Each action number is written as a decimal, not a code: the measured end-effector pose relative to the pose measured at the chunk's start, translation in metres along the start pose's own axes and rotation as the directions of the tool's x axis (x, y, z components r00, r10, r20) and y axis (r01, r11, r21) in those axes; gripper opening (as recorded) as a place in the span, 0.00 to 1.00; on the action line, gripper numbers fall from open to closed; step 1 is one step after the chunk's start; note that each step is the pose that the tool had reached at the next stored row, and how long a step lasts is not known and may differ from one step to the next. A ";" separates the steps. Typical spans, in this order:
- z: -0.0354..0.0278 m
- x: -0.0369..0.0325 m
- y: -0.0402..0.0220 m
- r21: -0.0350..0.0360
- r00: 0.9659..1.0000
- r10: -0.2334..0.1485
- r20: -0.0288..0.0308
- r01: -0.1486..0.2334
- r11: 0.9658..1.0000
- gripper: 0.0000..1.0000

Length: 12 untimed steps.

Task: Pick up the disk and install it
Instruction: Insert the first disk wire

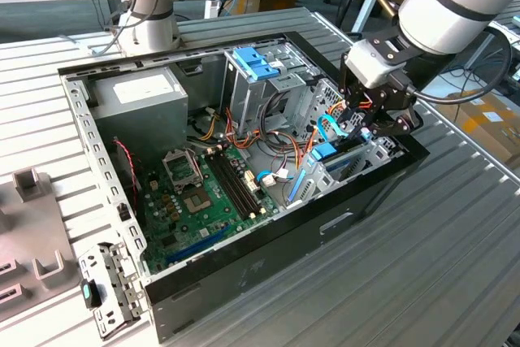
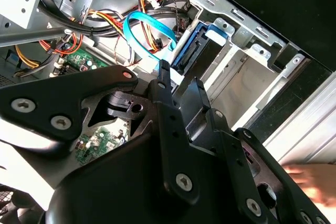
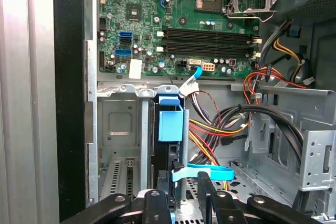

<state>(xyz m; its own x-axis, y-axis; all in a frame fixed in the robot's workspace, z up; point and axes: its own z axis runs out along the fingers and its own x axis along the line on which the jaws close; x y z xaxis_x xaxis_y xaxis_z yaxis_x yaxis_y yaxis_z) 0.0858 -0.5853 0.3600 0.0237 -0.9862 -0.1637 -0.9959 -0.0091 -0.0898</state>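
Observation:
The disk stands on edge in the drive bay at the end of the open computer case on the exterior view's right, a blue side rail showing. In both wrist views the disk reaches from the bay to my black fingertips. My gripper hangs over that bay. Its fingers sit close on either side of the disk's near end, shut on it. The part of the disk between the tips is hidden.
A blue data cable loops by the fingers, with orange, yellow and black wires beside the bay. The motherboard, grey power supply and blue bracket lie in the case. A second arm's base stands behind.

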 end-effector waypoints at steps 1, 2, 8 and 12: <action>0.0000 0.0000 0.0000 0.000 1.000 0.000 0.000 0.000 1.000 0.36; 0.0000 0.0000 0.0000 0.000 1.000 0.000 0.000 0.000 1.000 0.36; -0.0002 -0.0001 -0.0002 -0.002 1.000 -0.001 -0.010 0.001 1.000 0.36; 0.0000 -0.0001 -0.0023 -0.014 1.000 0.001 -0.017 -0.001 1.000 0.36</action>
<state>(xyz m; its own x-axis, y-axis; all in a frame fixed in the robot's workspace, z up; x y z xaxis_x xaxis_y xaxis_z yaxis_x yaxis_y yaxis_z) 0.0880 -0.5852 0.3602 0.0217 -0.9889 -0.1467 -0.9970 -0.0106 -0.0761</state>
